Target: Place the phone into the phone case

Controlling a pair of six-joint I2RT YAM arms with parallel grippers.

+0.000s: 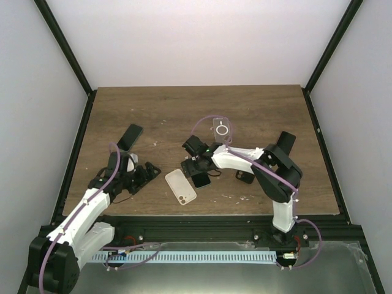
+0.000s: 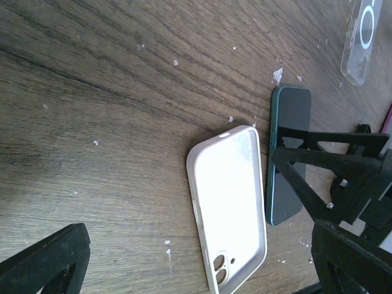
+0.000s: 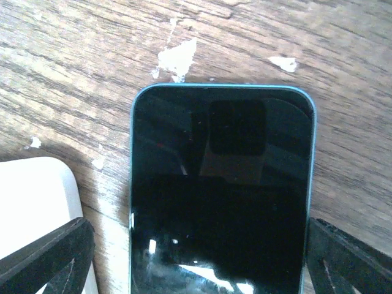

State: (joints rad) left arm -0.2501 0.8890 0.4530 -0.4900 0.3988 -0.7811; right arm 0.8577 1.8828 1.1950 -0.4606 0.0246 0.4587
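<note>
The white phone case (image 1: 180,187) lies open side up on the wooden table, its camera cutout toward the near edge. Right beside it lies the dark teal phone (image 1: 202,180), screen up. In the left wrist view the phone case (image 2: 228,202) and the phone (image 2: 288,153) lie side by side, a narrow gap between them. My right gripper (image 1: 199,166) hangs low over the phone (image 3: 220,196), open, one finger on each side; wood shows between its left finger (image 3: 49,257) and the phone's edge. My left gripper (image 1: 144,174) stands open just left of the case, holding nothing.
A clear case (image 1: 221,128) with a white ring lies behind the right gripper. A black phone (image 1: 130,136) lies at the left, behind the left arm. A small dark object (image 1: 246,177) sits under the right arm. Black frame posts edge the table.
</note>
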